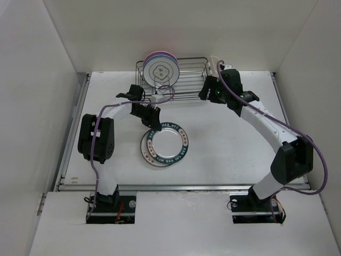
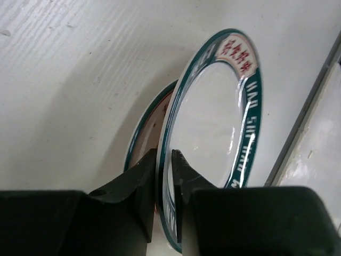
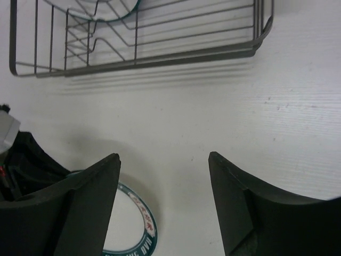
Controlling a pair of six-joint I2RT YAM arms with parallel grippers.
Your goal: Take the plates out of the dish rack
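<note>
Top view only:
- Rectangular dark wire dish rack (image 1: 191, 80) at far side of white table (image 1: 240, 154), long axis left-right.
- Small cream cutlery cup (image 1: 214, 64) on its right end.
- 3 plates upright on edge in left end of rack, faces toward the arms: white plate with dark rim and centre motif (image 1: 161, 69) in front, plain blue plate (image 1: 171, 56) and plain pink plate (image 1: 160, 52) behind, only top rims visible.
- Round plate with teal lettered rim (image 1: 166, 143) out of rack, near table centre, face up, looks near flat from here.
- Left gripper (image 1: 154, 121) at that plate's far rim.
- Right gripper (image 1: 205, 95) just in front of rack's right half.

Left wrist only:
- Jaws closed on teal plate's rim, 1 finger (image 2: 139, 176) under, other on the face.
- Plate runs away from camera.
- 2nd teal arc behind it. Reflection or underside, cannot tell.
- Contact with table also unclear.

Right wrist only:
- Jaws wide apart, nothing between, bare table below.
- Rack's near rail across top of view.
- Teal plate's rim at lower left, beside left gripper's dark body.
</note>
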